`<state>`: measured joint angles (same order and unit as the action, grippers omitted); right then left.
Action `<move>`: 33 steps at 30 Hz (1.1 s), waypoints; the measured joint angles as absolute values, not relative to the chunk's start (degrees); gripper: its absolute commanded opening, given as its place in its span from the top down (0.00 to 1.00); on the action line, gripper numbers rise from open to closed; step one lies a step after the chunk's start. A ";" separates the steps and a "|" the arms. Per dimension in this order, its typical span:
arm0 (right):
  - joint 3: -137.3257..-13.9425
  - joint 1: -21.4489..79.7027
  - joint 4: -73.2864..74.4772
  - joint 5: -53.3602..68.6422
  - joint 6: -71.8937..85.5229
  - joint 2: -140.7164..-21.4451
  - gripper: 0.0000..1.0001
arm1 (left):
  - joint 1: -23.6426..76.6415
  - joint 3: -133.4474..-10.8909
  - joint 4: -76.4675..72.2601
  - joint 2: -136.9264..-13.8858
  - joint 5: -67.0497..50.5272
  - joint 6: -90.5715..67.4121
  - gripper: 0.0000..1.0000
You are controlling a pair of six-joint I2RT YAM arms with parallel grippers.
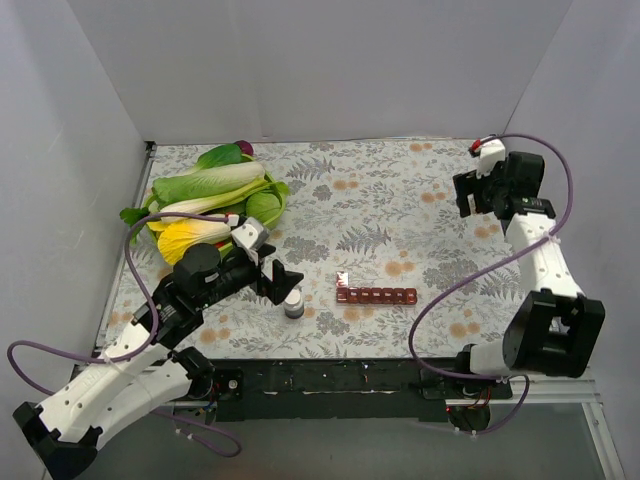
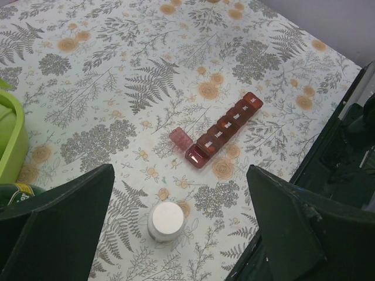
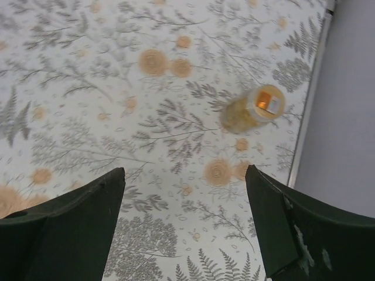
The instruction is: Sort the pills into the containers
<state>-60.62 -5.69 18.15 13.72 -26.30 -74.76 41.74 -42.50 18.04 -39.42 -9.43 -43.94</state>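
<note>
Presently the pill strip (image 2: 225,130) lies mid-surface (image 2: 88,88), its left-end lid flipped up. The left jaws hang spread wide above the white-capped bottle (image 2: 166,220); lower them squarely around its body before closing. The right jaws, likewise spread and empty, hover near a yellow bottle (image 3: 253,108).

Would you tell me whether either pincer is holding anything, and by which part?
Nothing is held: the left pincer and the right pincer both hang open and empty.
</note>
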 measured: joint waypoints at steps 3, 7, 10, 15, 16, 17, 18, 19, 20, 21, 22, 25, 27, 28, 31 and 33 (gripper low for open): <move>-68.58 -8.56 18.48 8.29 -20.99 -83.05 0.09 | 41.74 -40.56 17.93 -37.30 -9.06 -43.33 0.02; -76.73 -11.77 19.42 6.13 -17.45 -92.60 0.09 | 41.74 -38.81 17.56 -35.53 -8.64 -43.31 0.02; -79.09 -14.52 20.49 6.66 -15.99 -97.73 0.09 | 41.74 -37.56 17.50 -34.44 -8.32 -43.72 0.02; -81.01 -17.28 20.97 7.75 -15.29 -104.75 0.10 | 41.74 -36.32 17.45 -33.43 -8.27 -44.36 0.02; -81.34 -17.39 20.97 7.99 -15.31 -105.89 0.10 | 41.74 -36.29 17.41 -33.54 -8.25 -44.40 0.02; -81.62 -17.37 20.95 8.34 -15.35 -106.89 0.10 | 41.74 -36.29 17.37 -33.65 -8.19 -44.47 0.02; -81.91 -17.30 20.97 8.73 -15.35 -107.66 0.10 | 41.74 -36.29 17.28 -33.91 -8.12 -44.60 0.02; -82.54 -17.21 21.06 9.21 -15.38 -108.62 0.11 | 41.74 -36.29 17.12 -34.13 -8.08 -44.64 0.02; -83.40 -17.19 20.99 9.58 -15.35 -109.67 0.11 | 41.74 -36.29 16.86 -34.52 -8.08 -44.77 0.02; -84.29 -17.15 20.95 9.96 -15.35 -110.76 0.12 | 41.74 -36.29 16.58 -34.98 -8.08 -44.82 0.02; -85.01 -17.08 20.95 10.26 -15.35 -111.59 0.12 | 41.74 -36.29 16.29 -35.40 -8.05 -44.86 0.02; -87.94 -16.80 20.86 10.96 -15.38 -114.74 0.14 | 41.74 -36.32 15.92 -36.56 -8.03 -45.01 0.02; -88.95 -16.75 20.69 11.16 -15.40 -116.01 0.17 | 41.74 -36.32 15.73 -36.88 -7.97 -45.10 0.02; -89.19 -16.75 20.67 11.38 -15.44 -116.46 0.18 | 41.74 -36.32 15.57 -36.93 -7.94 -45.28 0.02; -89.62 -16.36 20.36 11.79 -16.03 -117.43 0.25 | 41.74 -36.32 14.70 -36.93 -7.94 -45.78 0.02; -89.69 -16.12 20.10 11.86 -16.45 -117.78 0.36 | 41.74 -36.32 14.39 -36.99 -7.94 -46.22 0.02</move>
